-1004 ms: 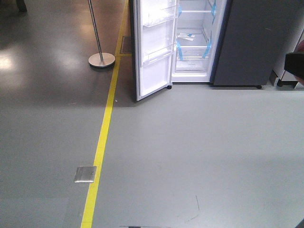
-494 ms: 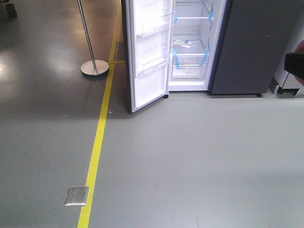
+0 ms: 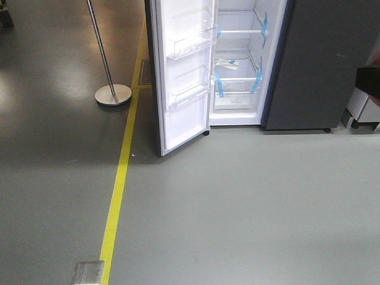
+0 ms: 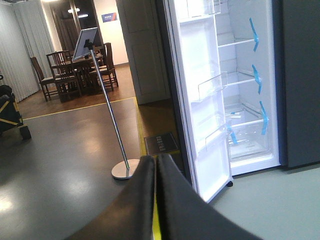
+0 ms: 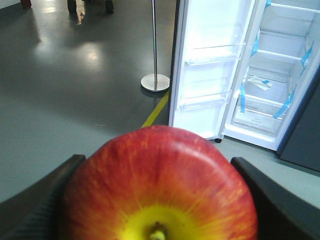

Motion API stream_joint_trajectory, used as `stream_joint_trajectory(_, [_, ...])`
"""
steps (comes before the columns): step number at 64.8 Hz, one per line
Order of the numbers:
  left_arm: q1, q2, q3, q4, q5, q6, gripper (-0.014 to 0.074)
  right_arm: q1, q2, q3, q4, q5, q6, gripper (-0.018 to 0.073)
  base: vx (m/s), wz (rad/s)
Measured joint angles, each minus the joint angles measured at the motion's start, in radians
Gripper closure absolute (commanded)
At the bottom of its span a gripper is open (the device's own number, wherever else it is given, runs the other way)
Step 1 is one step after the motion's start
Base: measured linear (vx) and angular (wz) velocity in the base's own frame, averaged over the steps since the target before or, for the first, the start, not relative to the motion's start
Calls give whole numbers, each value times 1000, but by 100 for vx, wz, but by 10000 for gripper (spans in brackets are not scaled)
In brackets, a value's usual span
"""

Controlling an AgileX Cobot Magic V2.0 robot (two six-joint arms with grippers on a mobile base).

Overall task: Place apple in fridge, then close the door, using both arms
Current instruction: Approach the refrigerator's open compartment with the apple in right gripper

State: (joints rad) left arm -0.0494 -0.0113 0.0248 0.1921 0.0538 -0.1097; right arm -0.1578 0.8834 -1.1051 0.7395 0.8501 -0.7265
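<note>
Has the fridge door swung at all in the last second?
No. The door stands just as wide open against the fridge cabinet; both, like the metal floor plate, only slid down the front view as the camera advanced.

Sign stand [image 3: 113, 94] beside a yellow floor line [image 3: 119, 178].
The line runs just right of its round metal base; a metal floor plate [image 3: 88, 272] lies nearer than the stand, dark wooden chairs [image 4: 59, 75] well behind it.

The fridge [image 3: 237, 59] interior glows overbright, soft glare pools on the floor [image 3: 59, 89] left of it, the near apple [image 5: 160, 185] blurred.
</note>
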Motion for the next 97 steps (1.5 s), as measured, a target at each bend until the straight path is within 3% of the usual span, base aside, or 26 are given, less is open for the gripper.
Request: stream_joint_trajectory(97, [0, 0, 0, 0, 0, 0, 603, 0, 0, 0, 0, 0, 0, 500, 19, -1])
